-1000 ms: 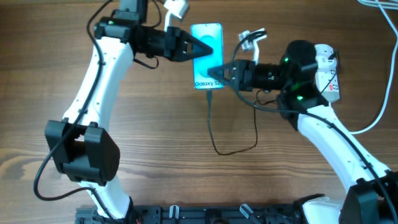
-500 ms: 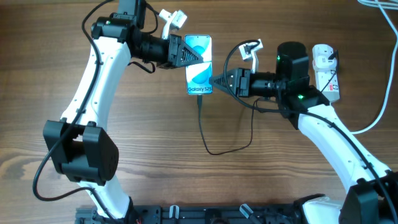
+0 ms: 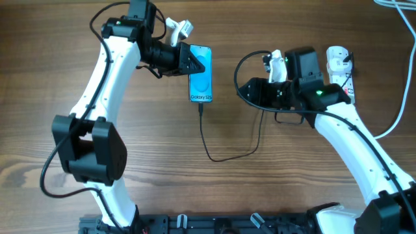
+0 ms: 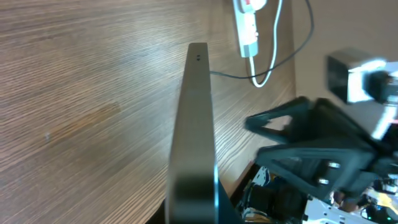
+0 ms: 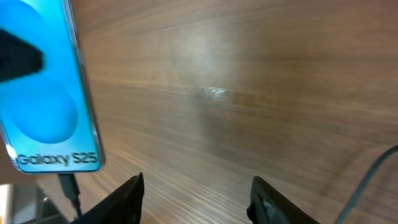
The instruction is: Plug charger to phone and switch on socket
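Observation:
The phone (image 3: pixel 203 81), lit teal-blue with a "Galaxy S25" band, is held off the table in my left gripper (image 3: pixel 191 62), which is shut on its upper part. The left wrist view shows the phone edge-on (image 4: pixel 196 112). The charger's thin black cable (image 3: pixel 214 156) runs from a plug in the phone's bottom edge (image 5: pixel 68 185), loops over the table and rises towards my right arm. My right gripper (image 3: pixel 244 90) is open and empty, apart from the phone on its left (image 5: pixel 199 199). The white socket (image 3: pixel 339 64) lies behind my right arm, partly hidden.
The socket's thick white cord (image 3: pixel 398 114) runs off the right edge. The socket and cord also show far off in the left wrist view (image 4: pixel 247 28). A black rail (image 3: pixel 214 224) lines the front table edge. Bare wooden table (image 3: pixel 273 188) lies below the cable loop.
My left gripper has carried the phone left and a little down, the charger trailing from its bottom. My right gripper has come off the phone's bottom edge and drawn back to the right.

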### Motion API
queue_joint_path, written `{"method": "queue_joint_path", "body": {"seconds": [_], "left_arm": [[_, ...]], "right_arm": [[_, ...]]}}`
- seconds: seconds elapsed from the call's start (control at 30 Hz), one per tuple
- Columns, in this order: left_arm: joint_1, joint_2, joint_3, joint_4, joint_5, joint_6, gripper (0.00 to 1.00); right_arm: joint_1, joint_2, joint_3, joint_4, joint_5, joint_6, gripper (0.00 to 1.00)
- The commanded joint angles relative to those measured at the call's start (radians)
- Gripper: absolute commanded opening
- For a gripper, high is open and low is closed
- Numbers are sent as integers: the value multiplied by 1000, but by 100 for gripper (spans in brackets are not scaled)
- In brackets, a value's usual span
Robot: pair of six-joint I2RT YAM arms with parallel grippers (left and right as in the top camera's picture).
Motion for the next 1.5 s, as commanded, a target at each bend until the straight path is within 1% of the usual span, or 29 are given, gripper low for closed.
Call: {"method": "queue_joint_path", "body": {"seconds": [0.0,0.03,0.13,0.23,0.37,0.4,0.5,0.77,0.93,1.2,1.3,1.47], "left_arm": [[-2,16,-2,-2,2,-27,4],[-2,20,-2,-1,-26,-60,4],[-2,39,-2,-1,-55,-94,4],[-2,75,-3,0,-55,-112,4],[-2,117,-5,5,-55,-112,4],[-2,143,-5,19,-77,-112,4],[-2,183,-8,50,-130,-111,4],[1,315,-16,163,-160,-112,4],[1,357,-16,166,-204,-112,4],[1,387,-23,166,-212,-112,4],[1,387,-24,166,-224,-113,15],[1,387,-24,158,-276,-120,22]], "right_arm": [[1,7,71,-92,151,-53,49],[1,7,87,-130,177,-53,48],[1,7,112,-179,180,-59,41],[1,7,113,-196,180,-59,40],[1,7,113,-204,180,-59,36],[1,7,113,-203,180,-59,35],[1,7,113,-204,180,-59,35],[1,7,113,-203,180,-59,35],[1,7,113,-203,181,-60,36],[1,7,113,-203,181,-76,36],[1,7,113,-200,182,-79,36],[1,7,113,-200,181,-101,36]]}}
